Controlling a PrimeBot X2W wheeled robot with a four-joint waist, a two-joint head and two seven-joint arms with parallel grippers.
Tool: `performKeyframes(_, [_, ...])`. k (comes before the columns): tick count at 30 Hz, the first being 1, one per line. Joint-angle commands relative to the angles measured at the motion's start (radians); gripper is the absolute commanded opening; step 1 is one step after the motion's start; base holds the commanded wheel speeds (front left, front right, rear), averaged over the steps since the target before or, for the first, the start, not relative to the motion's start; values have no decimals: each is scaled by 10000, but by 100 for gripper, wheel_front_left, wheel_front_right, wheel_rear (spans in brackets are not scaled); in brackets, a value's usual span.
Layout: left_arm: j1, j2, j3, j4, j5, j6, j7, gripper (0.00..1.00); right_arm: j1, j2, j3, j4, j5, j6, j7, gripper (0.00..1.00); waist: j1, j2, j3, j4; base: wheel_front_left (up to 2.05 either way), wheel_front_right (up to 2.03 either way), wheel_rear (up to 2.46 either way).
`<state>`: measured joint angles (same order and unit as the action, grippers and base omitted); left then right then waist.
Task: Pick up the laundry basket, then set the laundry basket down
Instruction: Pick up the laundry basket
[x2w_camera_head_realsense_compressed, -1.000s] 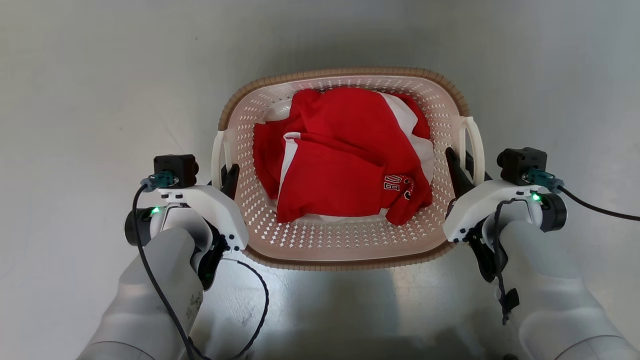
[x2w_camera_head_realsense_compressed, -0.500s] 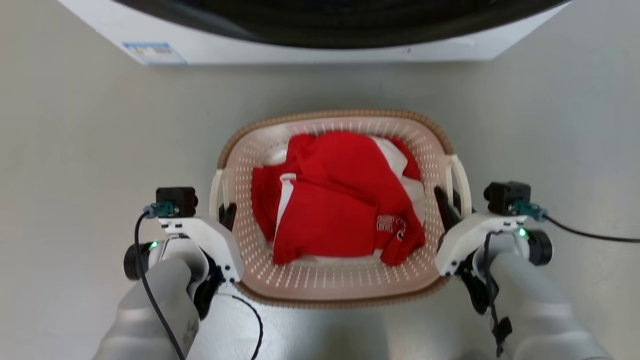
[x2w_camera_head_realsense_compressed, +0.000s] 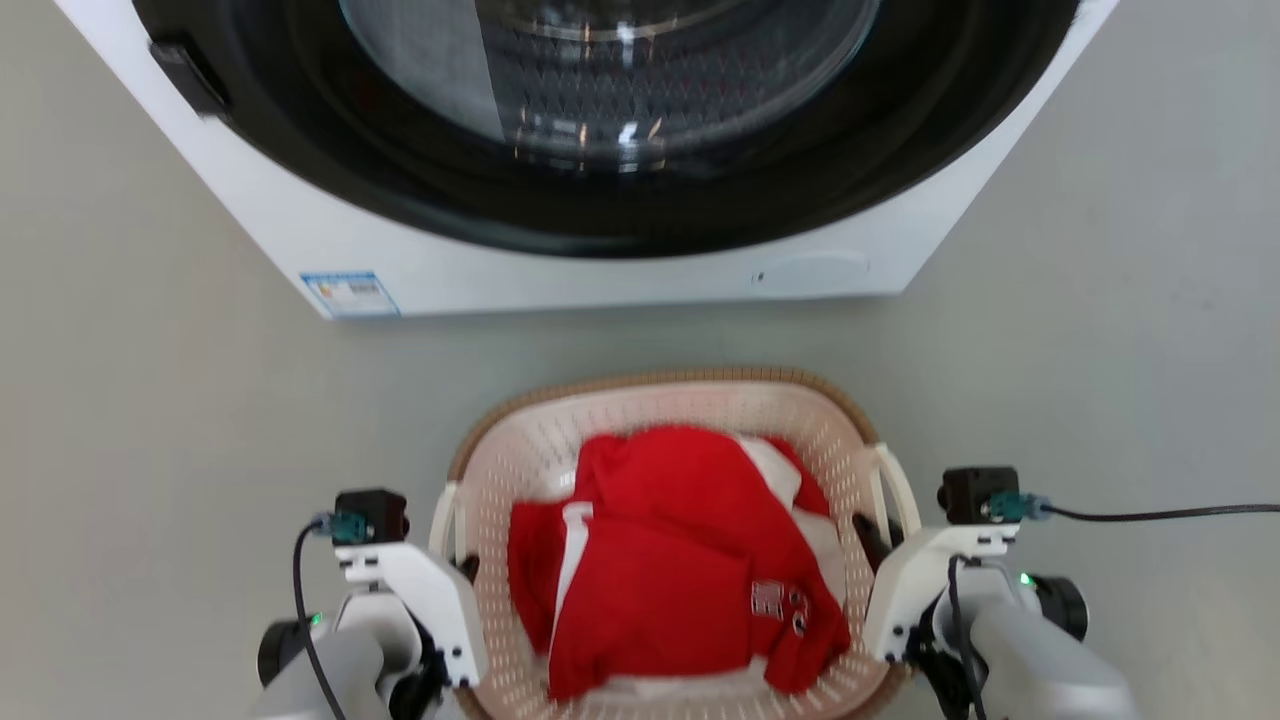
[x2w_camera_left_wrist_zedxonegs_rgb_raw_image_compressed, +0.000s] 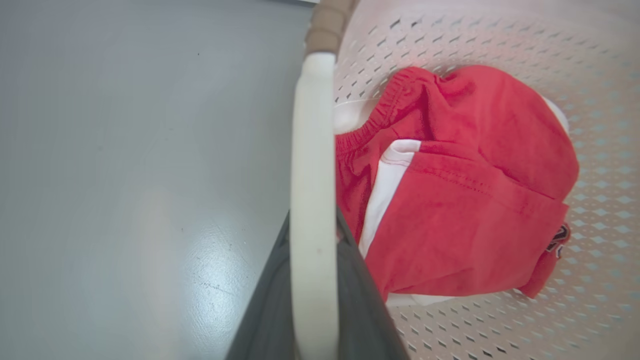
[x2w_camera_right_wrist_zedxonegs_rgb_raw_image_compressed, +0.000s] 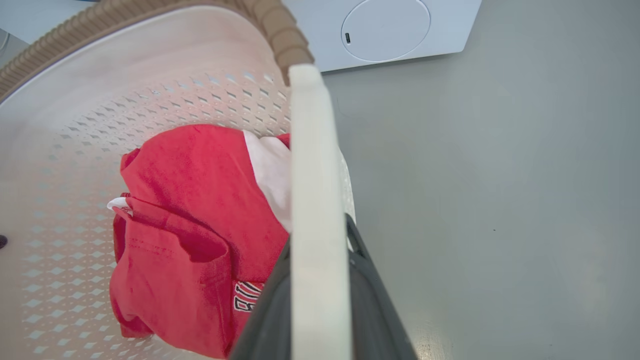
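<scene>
First, the head view: the laundry basket (x2w_camera_head_realsense_compressed: 650, 381) lies low in the picture, its near rim cut off by the bottom edge. Beyond its far rim stands a washing machine (x2w_camera_head_realsense_compressed: 560, 275), its top also cut off, so just the lower arc of the dark round door shows. Inside the basket a crumpled red garment (x2w_camera_head_realsense_compressed: 660, 580) covers something white that is mostly hidden. The print on the red cloth is too small to read. The left gripper (x2w_camera_head_realsense_compressed: 464, 570) is at the basket's left handle (x2w_camera_head_realsense_compressed: 440, 515) and the right gripper (x2w_camera_head_realsense_compressed: 868, 532) at its right handle (x2w_camera_head_realsense_compressed: 897, 485). One dark finger of each shows inside the loop, with the rest behind white housing. Whether the basket's base touches the grey floor (x2w_camera_head_realsense_compressed: 150, 430) cannot be told.

Next, the left wrist view: the white handle runs up the middle, and the gripper's two dark fingers (x2w_camera_left_wrist_zedxonegs_rgb_raw_image_compressed: 367, 310) press on it from either side, clamped. Their tips are hidden behind the bar. Inside the basket the garment shows an elastic waistband and a white stripe.

Last, the right wrist view: two dark fingers (x2w_camera_right_wrist_zedxonegs_rgb_raw_image_compressed: 385, 310) likewise grip the right handle from both sides. One finger covers part of the lettering on the garment. Past the basket's brown rim a corner of the washing machine shows, with a round flap (x2w_camera_right_wrist_zedxonegs_rgb_raw_image_compressed: 385, 30).
</scene>
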<state>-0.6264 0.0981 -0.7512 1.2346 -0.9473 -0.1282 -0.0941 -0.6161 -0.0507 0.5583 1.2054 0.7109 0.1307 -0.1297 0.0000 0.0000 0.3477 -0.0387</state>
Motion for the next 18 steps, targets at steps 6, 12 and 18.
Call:
performKeyframes(6, [508,330,16,159,-332,-25,403,0,580,5,689,83,446,0,482,0,0,0,-1510,-190,0,0,0])
performKeyframes(12, [920,250,-176,306,-468,-25,867,0,960,5,1174,99,846,0,1058,0,0,0,-2377,-205,0,0,0])
performKeyframes(18, [1229,152,-360,385,-546,-25,1194,0,1266,5,1547,118,1232,0,1569,0,0,0,-2960,-172,0,0,0])
